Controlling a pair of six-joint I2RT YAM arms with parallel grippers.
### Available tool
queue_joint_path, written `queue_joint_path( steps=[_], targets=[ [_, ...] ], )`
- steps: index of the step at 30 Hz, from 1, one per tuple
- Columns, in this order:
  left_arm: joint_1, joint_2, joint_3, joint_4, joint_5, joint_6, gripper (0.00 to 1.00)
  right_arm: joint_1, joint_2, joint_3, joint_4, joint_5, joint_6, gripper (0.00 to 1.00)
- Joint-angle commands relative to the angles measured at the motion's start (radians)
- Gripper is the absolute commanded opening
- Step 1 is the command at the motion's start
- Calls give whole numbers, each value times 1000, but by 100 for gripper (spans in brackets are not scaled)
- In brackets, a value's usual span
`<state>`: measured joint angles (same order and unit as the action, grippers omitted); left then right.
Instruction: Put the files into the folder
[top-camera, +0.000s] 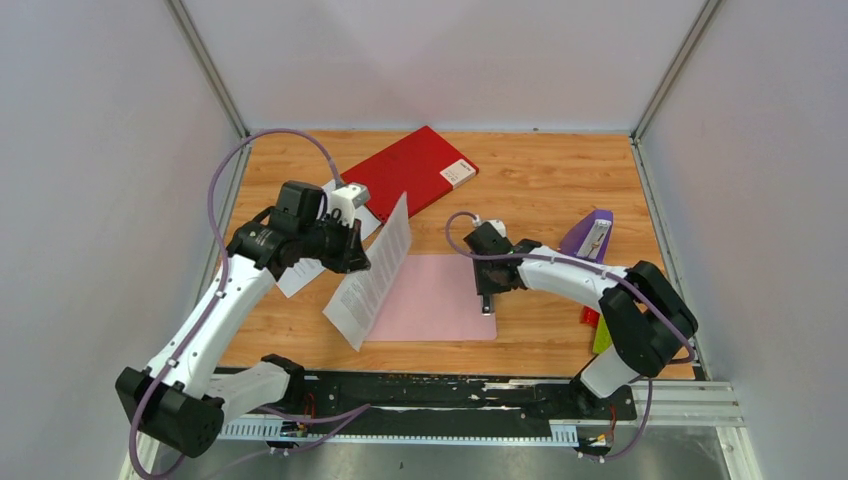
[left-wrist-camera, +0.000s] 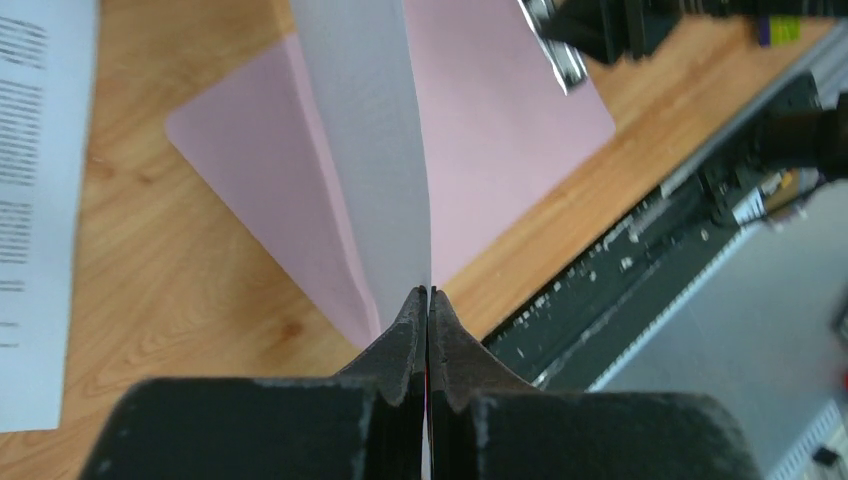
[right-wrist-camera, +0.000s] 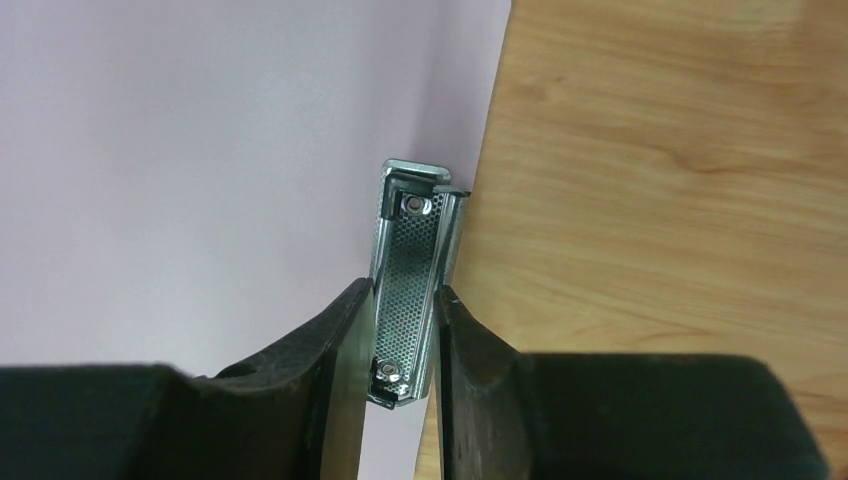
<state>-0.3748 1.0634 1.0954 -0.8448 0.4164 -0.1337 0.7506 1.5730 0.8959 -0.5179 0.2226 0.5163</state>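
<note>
Left gripper (left-wrist-camera: 430, 294) pinches a printed sheet (top-camera: 375, 268) upright; right gripper (right-wrist-camera: 403, 293) clamps the metal clip (right-wrist-camera: 408, 250) of the pink clipboard (top-camera: 440, 298). The limp paper may buckle and miss the far, closed red folder (top-camera: 405, 172).

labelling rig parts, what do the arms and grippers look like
Both the left arm and right arm have white tubular links, bulky black joint housings and a purple cable looping alongside. The left gripper and right gripper have matte black tapered fingers.
</note>
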Motion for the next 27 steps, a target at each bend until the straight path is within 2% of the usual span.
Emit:
queue_joint_path(
  steps=[1, 7, 11, 17, 24, 27],
  targets=[
    [-31, 27, 77, -136, 162, 121, 0, -113, -36, -13, -10, -81, -190, 27],
    [-58, 66, 75, -123, 244, 154, 0, -236, -82, -12, 23, -256, -292, 32],
    [-69, 222, 102, -139, 142, 201, 0, -252, -49, 16, 17, -269, -312, 34],
    [-70, 466, 265, -152, 13, 268, 0, -269, -20, 41, 21, -296, -314, 43],
    [-79, 700, 419, -217, -148, 329, 0, -272, -15, 28, 7, -263, -324, 43],
    [-80, 761, 446, -213, -162, 360, 0, -273, -1, 18, 17, -268, -322, 43]
  ],
)
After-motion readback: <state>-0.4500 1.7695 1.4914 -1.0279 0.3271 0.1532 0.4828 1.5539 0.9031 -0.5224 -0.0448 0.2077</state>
